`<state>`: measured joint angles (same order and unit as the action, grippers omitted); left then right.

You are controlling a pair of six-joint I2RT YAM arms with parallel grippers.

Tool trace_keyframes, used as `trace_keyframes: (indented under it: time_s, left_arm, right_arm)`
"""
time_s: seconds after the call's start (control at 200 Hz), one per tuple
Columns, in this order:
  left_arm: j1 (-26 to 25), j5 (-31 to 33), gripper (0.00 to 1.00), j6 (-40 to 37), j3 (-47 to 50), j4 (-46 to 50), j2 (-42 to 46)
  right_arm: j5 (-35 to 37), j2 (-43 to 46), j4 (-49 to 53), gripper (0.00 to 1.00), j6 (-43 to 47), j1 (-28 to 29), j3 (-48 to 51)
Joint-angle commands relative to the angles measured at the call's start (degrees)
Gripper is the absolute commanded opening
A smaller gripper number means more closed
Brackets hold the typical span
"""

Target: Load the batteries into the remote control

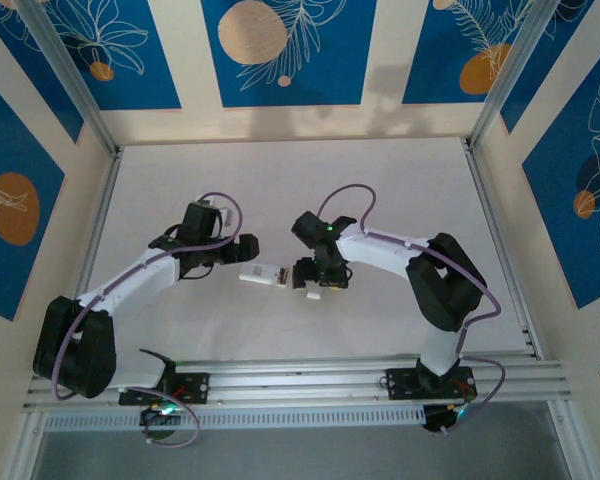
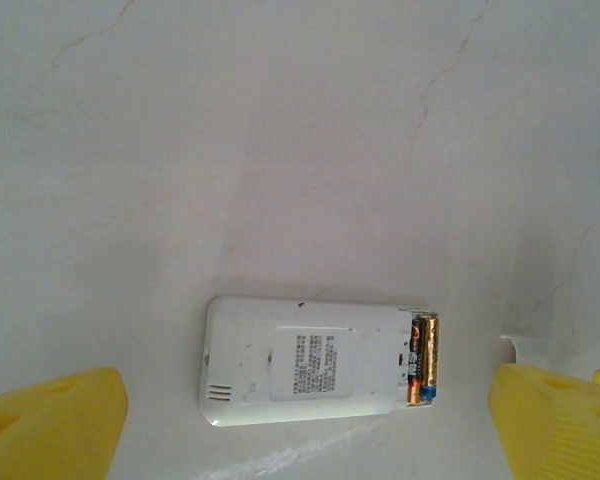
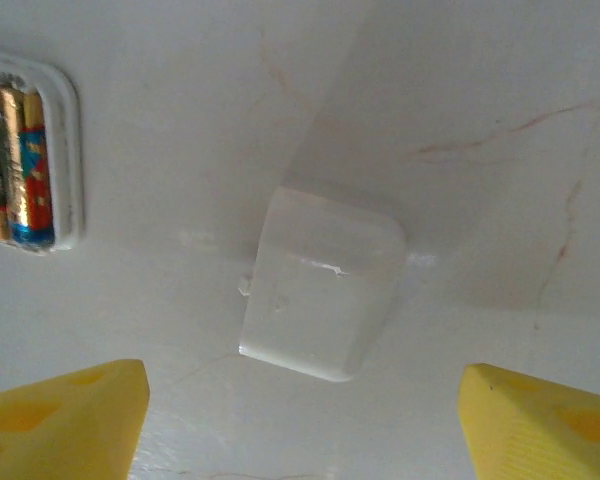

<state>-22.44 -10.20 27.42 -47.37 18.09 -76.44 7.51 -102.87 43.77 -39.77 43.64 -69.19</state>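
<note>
The white remote (image 2: 300, 362) lies back-up on the table, its battery bay uncovered at the right end. Two batteries (image 2: 423, 360) sit side by side in that bay, coppery-orange and dark; they also show in the right wrist view as batteries (image 3: 15, 170) at the far left. The loose white battery cover (image 3: 320, 285) lies flat on the table just right of the remote. My left gripper (image 2: 302, 400) hangs open over the remote, touching nothing. My right gripper (image 3: 305, 420) is open above the cover, yellow fingers (image 3: 65, 415) wide apart. From above, the remote (image 1: 263, 274) lies between both grippers.
The white table (image 1: 380, 190) stretches behind and to both sides. Blue patterned walls and metal posts (image 1: 75, 75) ring the cell. The rail (image 1: 300, 378) with both arm bases runs along the near edge.
</note>
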Motion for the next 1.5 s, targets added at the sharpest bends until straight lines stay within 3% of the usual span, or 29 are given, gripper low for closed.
trace_keyframes:
  time_s: [0.0, 0.08, 0.195, 0.34, 0.565, 0.9, 1.2, 1.495]
  left_arm:
    - [-0.50, 0.44, 0.94, -2.02, -0.12, 1.27, 0.24]
    - [-0.50, 0.31, 0.95, -1.79, 0.62, 0.45, 0.39]
    - [-0.50, 0.05, 0.96, -0.95, 1.26, -0.92, 0.10]
    - [-0.50, -0.65, 0.96, -0.35, 1.05, -1.36, -0.64]
    - [-0.50, -0.09, 0.97, -0.88, 1.32, -0.69, -1.02]
    - [-0.50, 0.27, 0.97, -0.44, 1.76, -0.93, -1.02]
    - [-0.50, 0.56, 0.98, 0.22, 1.31, -0.36, -0.58]
    - [-0.50, 1.23, 0.98, 0.20, 1.94, -0.08, 0.82]
  right_arm:
    - [-3.19, 1.94, -3.12, 0.83, 17.37, -0.03, 0.42]
    - [-4.42, 3.60, -1.80, 0.89, 29.73, -0.63, -0.39]
    - [-1.73, 3.52, -2.34, 0.89, 47.45, -0.01, 1.44]
    - [4.61, 0.40, -3.45, 0.88, 58.39, 1.04, 3.37]
    - [3.08, -3.48, -5.82, 0.85, 60.29, 1.09, 3.36]
    - [-0.38, -2.21, -4.40, 0.58, 61.52, 1.34, 3.32]
    - [-6.95, 2.39, -6.73, 0.56, 59.85, 2.03, -1.02]
    - [-6.42, -4.50, -9.54, 0.56, 56.16, 2.41, -7.74]
